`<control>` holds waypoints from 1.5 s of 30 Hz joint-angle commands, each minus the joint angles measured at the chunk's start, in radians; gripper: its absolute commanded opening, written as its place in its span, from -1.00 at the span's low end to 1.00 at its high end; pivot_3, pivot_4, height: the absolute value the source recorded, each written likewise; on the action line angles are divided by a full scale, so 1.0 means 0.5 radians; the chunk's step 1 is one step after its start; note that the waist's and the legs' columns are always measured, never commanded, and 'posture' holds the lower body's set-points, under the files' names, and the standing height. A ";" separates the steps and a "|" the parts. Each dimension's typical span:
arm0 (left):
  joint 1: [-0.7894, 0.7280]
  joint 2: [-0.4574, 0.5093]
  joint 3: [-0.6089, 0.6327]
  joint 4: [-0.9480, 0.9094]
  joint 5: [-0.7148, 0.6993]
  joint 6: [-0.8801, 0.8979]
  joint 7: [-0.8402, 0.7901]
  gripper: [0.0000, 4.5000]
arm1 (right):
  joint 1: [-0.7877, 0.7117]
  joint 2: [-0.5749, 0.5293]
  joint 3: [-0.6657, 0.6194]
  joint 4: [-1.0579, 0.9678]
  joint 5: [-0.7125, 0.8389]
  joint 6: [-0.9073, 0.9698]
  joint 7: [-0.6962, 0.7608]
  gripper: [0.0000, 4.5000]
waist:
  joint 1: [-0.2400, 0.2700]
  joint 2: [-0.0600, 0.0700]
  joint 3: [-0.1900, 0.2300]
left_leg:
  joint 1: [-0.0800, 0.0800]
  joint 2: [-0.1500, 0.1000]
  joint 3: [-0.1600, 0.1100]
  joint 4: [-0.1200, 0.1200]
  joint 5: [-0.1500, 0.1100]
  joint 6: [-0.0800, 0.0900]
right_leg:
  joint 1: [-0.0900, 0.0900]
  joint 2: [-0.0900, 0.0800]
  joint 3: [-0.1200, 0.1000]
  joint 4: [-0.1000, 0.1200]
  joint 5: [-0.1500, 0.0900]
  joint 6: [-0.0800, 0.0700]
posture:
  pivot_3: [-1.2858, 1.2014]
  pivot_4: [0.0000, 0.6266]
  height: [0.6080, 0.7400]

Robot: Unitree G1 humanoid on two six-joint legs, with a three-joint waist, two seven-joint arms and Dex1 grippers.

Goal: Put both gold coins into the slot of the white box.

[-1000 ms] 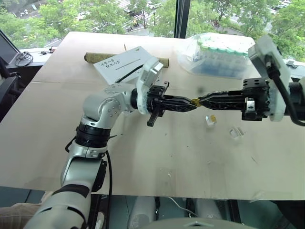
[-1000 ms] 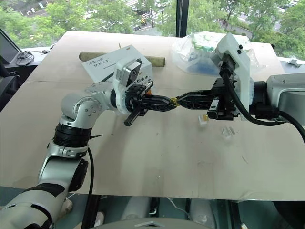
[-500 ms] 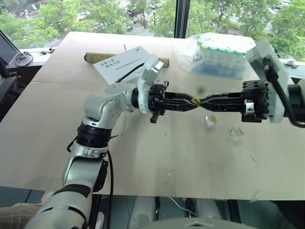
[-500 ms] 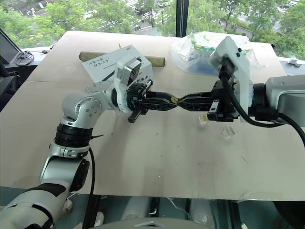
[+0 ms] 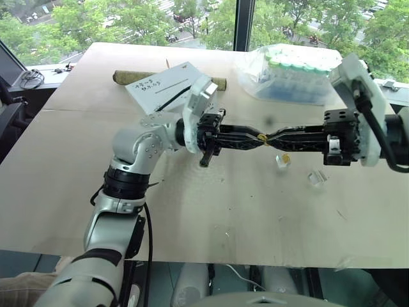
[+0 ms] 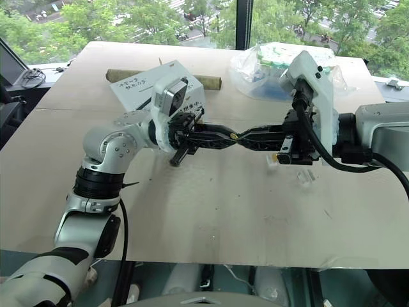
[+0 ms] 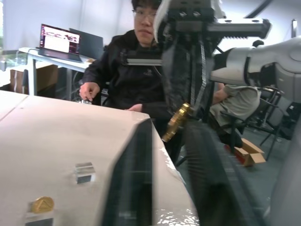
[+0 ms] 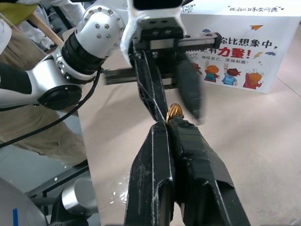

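2 small flat shiny gold coins: 1 [image 8: 174, 112] I hold mid-frame, pinched by the right gripper [image 5: 268, 137] tip-to-tip with the closing left gripper [image 5: 255, 138], evidently a handover; the other [image 5: 285, 157] rests lower right. White cardboard box [image 5: 167, 89] waits upper left.

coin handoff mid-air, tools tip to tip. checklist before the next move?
1. Right tool shut on the gold coin: ok.
2. Left tool still closing at that same coin; firm hold on it: not yet.
3. Second gold coin resting on a clear block, apart from both tools: ok.
4. Slot on the white box faces up, nothing covering it: ok.
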 commanded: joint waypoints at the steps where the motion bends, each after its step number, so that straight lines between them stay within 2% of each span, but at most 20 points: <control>1: -0.008 0.001 0.029 -0.072 -0.007 -0.032 -0.002 -0.98 | -0.033 -0.013 -0.024 -0.022 0.036 -0.009 0.020 -1.00 | 0.002 0.000 0.000 | 0.000 0.000 0.000 0.000 0.000 0.000 | 0.000 0.000 0.000 0.000 0.000 0.000 | 0.03 -0.52 1.00; 7: 0.008 0.009 0.056 -0.086 -0.030 -0.014 0.012 -0.98 | -0.020 -0.004 -0.034 -0.030 0.023 -0.027 0.011 -1.00 | 0.001 0.000 0.000 | 0.000 0.000 0.000 0.000 0.000 0.000 | 0.000 0.000 0.000 0.000 0.000 0.000 | 0.03 -0.52 1.00; 13: 0.087 0.068 0.145 -0.125 -0.071 0.051 0.089 -0.98 | 0.109 0.008 -0.162 -0.042 0.023 -0.117 0.007 -1.00 | -0.001 0.000 0.000 | 0.000 0.000 0.000 0.000 0.000 0.000 | 0.000 0.000 0.000 0.000 0.000 0.000 | 0.03 -0.52 1.00; 16: 0.134 0.101 0.250 -0.195 -0.149 0.147 0.217 -1.00 | 0.259 0.012 -0.338 -0.097 -0.142 -0.202 0.025 -0.66 | 0.003 0.000 0.000 | -0.001 0.000 -0.002 0.000 0.000 0.000 | 0.001 -0.001 -0.002 0.000 0.000 0.000 | 0.03 -0.52 1.00; 20: 0.136 0.122 0.406 -0.266 -0.284 0.293 0.423 -1.00 | 0.434 0.058 -0.515 -0.207 -0.254 -0.295 0.080 0.13 | 0.001 -0.001 0.000 | -0.001 0.000 -0.002 0.000 0.000 0.000 | 0.001 -0.002 -0.002 0.000 0.000 0.000 | 0.03 -0.52 1.00; 23: 0.079 0.129 0.549 -0.289 -0.370 0.379 0.660 -1.00 | 0.580 0.102 -0.635 -0.449 -0.532 -0.402 0.117 0.66 | 0.001 -0.001 0.000 | 0.000 0.001 -0.003 0.001 0.000 0.000 | 0.001 -0.001 -0.003 0.000 0.000 0.000 | 0.03 -0.52 1.00; 24: 0.051 0.137 0.605 -0.295 -0.390 0.397 0.758 -1.00 | 0.632 0.168 -0.660 -0.508 -0.611 -0.475 0.043 0.90 | 0.000 -0.001 0.000 | 0.000 0.001 -0.004 0.000 0.000 0.000 | 0.001 -0.001 -0.002 0.000 0.000 0.000 | 0.03 -0.52 1.00; 25: 0.024 0.147 0.649 -0.300 -0.394 0.406 0.848 -1.00 | 0.673 0.256 -0.670 -0.540 -0.636 -0.553 -0.002 0.97 | 0.000 -0.001 0.000 | 0.000 0.001 -0.004 0.000 0.000 0.000 | 0.002 -0.001 -0.003 0.000 0.000 0.000 | 0.03 -0.52 1.00; 27: -0.048 0.192 0.735 -0.292 -0.338 0.381 1.032 -1.00 | 0.761 0.432 -0.697 -0.635 -0.720 -0.706 -0.074 0.97 | -0.002 -0.004 -0.001 | 0.000 0.001 -0.004 0.002 0.000 -0.001 | 0.002 -0.001 -0.003 0.001 0.000 0.000 | 0.03 -0.52 1.00; 29: -0.162 0.334 0.774 -0.166 -0.130 0.282 1.193 -1.00 | 0.853 0.466 -0.674 -0.794 -0.996 -0.756 -0.052 0.97 | -0.001 -0.004 0.000 | 0.001 0.000 -0.003 0.005 0.000 -0.001 | 0.002 -0.001 -0.003 0.003 0.000 0.001 | 0.03 -0.52 1.00; 32: -0.253 0.632 0.614 0.121 0.135 0.212 1.066 -1.00 | 0.963 0.507 -0.591 -0.878 -1.170 -0.785 -0.046 0.97 | -0.004 -0.005 -0.001 | 0.001 0.000 -0.003 0.004 0.001 -0.001 | 0.002 0.002 -0.003 0.003 0.000 0.001 | 0.03 -0.52 1.00; 35: -0.423 0.772 0.416 0.543 0.356 0.064 0.825 -1.00 | 1.015 0.554 -0.576 -0.900 -1.211 -0.835 0.008 0.97 | 0.007 -0.004 -0.001 | 0.004 -0.001 0.001 0.002 0.001 -0.001 | 0.001 0.002 -0.001 0.004 0.000 0.001 | 0.03 -0.52 1.00; 39: -0.671 0.782 0.214 1.135 0.651 -0.308 0.464 -1.00 | 1.072 0.548 -0.596 -0.940 -1.248 -0.856 0.029 0.97 | 0.024 -0.007 0.000 | 0.001 -0.003 0.002 0.007 0.001 -0.001 | 0.001 0.003 -0.006 0.003 0.000 0.001 | 0.03 -0.52 1.00; 45: -1.004 0.622 0.022 1.905 1.036 -0.804 0.172 -1.00 | 1.208 0.519 -0.625 -1.046 -1.294 -0.873 0.011 0.97 | 0.016 -0.009 0.001 | -0.001 -0.007 0.006 0.006 0.001 -0.001 | 0.000 0.004 -0.006 0.002 0.000 0.001 | 0.03 -0.52 1.00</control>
